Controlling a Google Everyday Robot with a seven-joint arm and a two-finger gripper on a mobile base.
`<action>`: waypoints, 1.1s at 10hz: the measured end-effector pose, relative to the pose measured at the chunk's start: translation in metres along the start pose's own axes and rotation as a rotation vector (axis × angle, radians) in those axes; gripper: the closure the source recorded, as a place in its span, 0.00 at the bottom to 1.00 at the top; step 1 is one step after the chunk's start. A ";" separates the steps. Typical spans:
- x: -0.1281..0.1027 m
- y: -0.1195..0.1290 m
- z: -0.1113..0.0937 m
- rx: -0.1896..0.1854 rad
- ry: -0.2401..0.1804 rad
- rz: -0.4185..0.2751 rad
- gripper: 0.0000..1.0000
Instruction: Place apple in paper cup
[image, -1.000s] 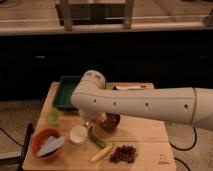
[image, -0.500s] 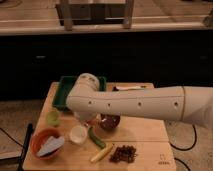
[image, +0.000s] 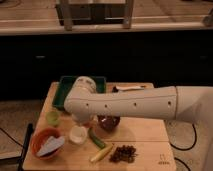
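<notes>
White robot arm (image: 130, 105) reaching left across wooden tabletop (image: 145, 135), claw (image: 77, 121) pressed together, tucked under the arm's end just above short wide white paper cup (image: 77, 134) near front-left corner, small light-green cup (image: 53, 117) beside it, small orange-red apple hidden from view.

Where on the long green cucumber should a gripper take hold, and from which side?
Probably best: grip the cucumber at its middle, from straight above, jaws across its narrow width, since it lies flat and slanted on the table. The gripper is shut, low under the arm end by the paper cup.
</notes>
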 end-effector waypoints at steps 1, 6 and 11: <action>-0.001 -0.001 0.003 0.003 -0.004 -0.003 1.00; -0.009 -0.009 0.015 0.013 -0.027 -0.022 1.00; -0.020 -0.013 0.022 0.019 -0.053 -0.036 1.00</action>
